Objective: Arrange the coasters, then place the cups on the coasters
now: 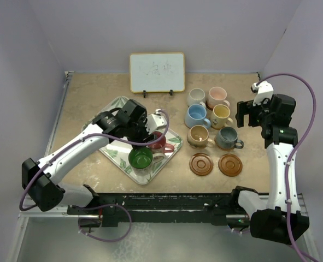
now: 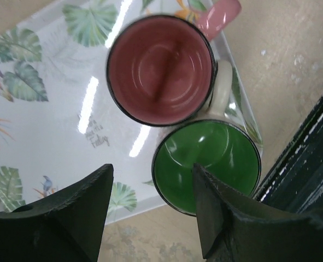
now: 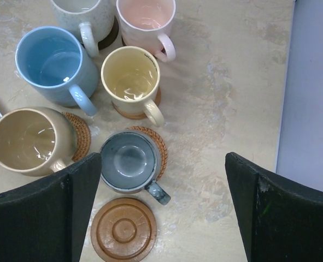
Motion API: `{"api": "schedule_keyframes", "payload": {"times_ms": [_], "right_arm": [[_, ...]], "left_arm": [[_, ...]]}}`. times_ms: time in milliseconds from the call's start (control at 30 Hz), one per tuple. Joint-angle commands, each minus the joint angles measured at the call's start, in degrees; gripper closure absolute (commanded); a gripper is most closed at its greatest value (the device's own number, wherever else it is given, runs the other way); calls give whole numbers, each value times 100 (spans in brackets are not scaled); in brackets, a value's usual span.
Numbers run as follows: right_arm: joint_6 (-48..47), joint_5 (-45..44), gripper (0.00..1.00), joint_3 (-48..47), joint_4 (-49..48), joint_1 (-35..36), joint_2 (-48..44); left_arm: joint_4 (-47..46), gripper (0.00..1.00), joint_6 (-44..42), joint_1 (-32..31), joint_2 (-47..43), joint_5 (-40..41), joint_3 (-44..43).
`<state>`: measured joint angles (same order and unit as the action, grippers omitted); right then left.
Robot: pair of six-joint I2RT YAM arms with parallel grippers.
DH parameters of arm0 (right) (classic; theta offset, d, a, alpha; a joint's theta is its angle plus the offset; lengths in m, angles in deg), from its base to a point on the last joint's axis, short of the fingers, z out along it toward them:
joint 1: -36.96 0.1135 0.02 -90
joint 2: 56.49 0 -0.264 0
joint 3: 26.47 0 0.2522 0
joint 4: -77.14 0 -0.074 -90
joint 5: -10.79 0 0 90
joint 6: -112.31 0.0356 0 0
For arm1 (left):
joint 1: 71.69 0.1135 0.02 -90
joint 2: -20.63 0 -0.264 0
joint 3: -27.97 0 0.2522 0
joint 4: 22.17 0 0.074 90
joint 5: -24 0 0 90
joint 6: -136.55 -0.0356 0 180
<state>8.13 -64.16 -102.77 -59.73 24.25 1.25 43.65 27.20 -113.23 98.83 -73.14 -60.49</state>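
On the leaf-patterned tray [image 1: 115, 107] stand a red cup [image 1: 160, 141] and a green cup [image 1: 140, 158], touching each other. My left gripper [image 1: 153, 124] hovers above them, open and empty. In the left wrist view its fingers frame the green cup's [image 2: 206, 158] near rim, with the red cup [image 2: 160, 68] beyond. Right of the tray, several cups sit on coasters. Among them are the blue [image 3: 52, 60], yellow [image 3: 131, 76], tan [image 3: 27, 139] and grey-blue cup [image 3: 128, 161]. Two bare coasters [image 1: 201, 164] [image 1: 230, 165] lie in front of them. My right gripper [image 1: 247, 113] hangs wide open to the right of the cups.
A small whiteboard [image 1: 157, 72] leans on a stand at the back. Walls close the table in on the left, back and right. The tray's corner [image 2: 243, 117] reaches toward the black rail along the near edge.
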Motion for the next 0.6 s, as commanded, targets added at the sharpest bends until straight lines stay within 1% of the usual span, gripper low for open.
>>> {"api": "schedule_keyframes", "payload": {"times_ms": [0, 100, 300, 433, 567], "right_arm": [[-50, 206, 4, -13, -59, -20, 4], [-50, 243, 4, -23, -53, -15, 42], [-50, 257, 4, -16, -49, -16, 66], [-40, 272, 4, -4, -45, -14, 78], [-42, 287, 4, -4, -45, -16, 100]], "left_arm": [[57, 44, -174, 22, -212, -253, 630], [-150, 44, -200, 15, -239, -99, 931], [-316, 45, -376, 14, 87, 164, 1124], [-407, 54, -461, 12, 364, 198, 1196], [-453, 66, -473, 15, 485, 169, 1209]]}}
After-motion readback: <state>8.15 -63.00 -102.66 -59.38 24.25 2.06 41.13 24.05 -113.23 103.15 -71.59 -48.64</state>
